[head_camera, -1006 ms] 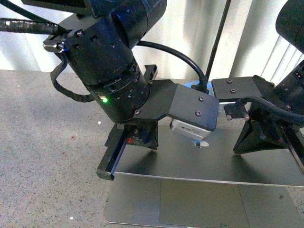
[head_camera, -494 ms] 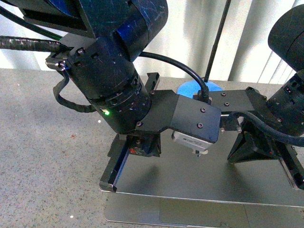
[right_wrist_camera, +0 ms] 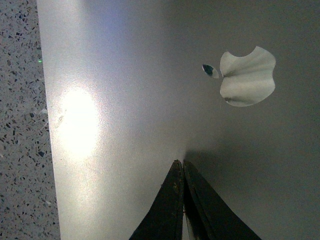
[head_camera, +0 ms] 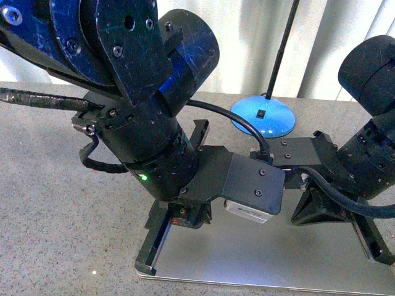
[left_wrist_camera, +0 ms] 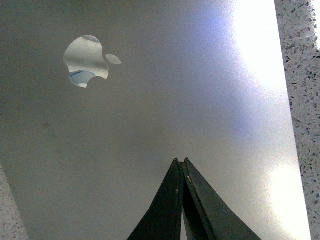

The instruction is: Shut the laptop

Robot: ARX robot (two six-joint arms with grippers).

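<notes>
The laptop (head_camera: 259, 254) lies on the speckled table with its plain grey lid facing up and lying nearly flat; no keys or screen show. My left gripper (head_camera: 148, 264) is shut, its tips resting on the lid near its left edge. Towards the lid's right side, my right gripper (head_camera: 380, 256) is also shut with its tips down on the metal. In the left wrist view the shut tips (left_wrist_camera: 181, 161) touch the lid (left_wrist_camera: 165, 100) below the logo (left_wrist_camera: 87, 61). The right wrist view shows the same: shut tips (right_wrist_camera: 179, 162) on the lid (right_wrist_camera: 130, 100), with the logo (right_wrist_camera: 248, 76) beyond them.
A blue round lamp base (head_camera: 266, 117) with a thin black pole (head_camera: 281, 52) stands behind the laptop. Speckled grey tabletop (head_camera: 49, 185) spreads to the left. A pale curtain hangs at the back.
The lid has swung down under both grippers, covering the trackpad strip that showed before. Both arms have come lower and nearer the camera.
</notes>
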